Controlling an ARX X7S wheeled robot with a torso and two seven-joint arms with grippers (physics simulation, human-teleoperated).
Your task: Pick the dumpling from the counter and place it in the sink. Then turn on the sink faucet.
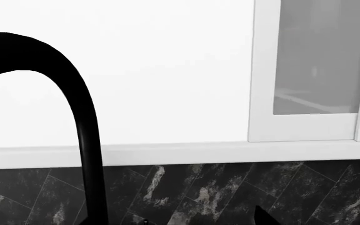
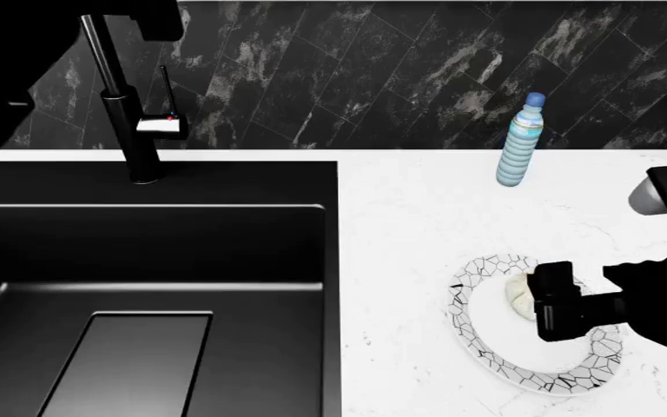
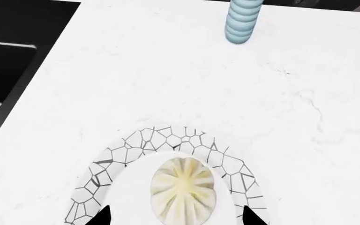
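So the dumpling [image 3: 183, 190] sits in the middle of the crackle-rimmed plate [image 2: 481, 334] on the counter [image 2: 426, 226], toward the front right, well apart from the sink [image 2: 148, 295], whose basin holds nothing but its drain cover. Our right gripper [image 3: 174, 218] hangs over the plate with its fingertips spread apart either side of the dumpling, not touching it. Pleats point up; it's slightly oval. Left gripper's up by the sink faucet [image 1: 83, 122]; can't tell its state.

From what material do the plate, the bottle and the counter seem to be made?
Plate: probably glazed ceramic, white with black crackle lines.
Bottle: likely clear plastic, ribbed and blue-tinted.
Counter: stone-look, maybe marble or quartz; white with faint grey veins.
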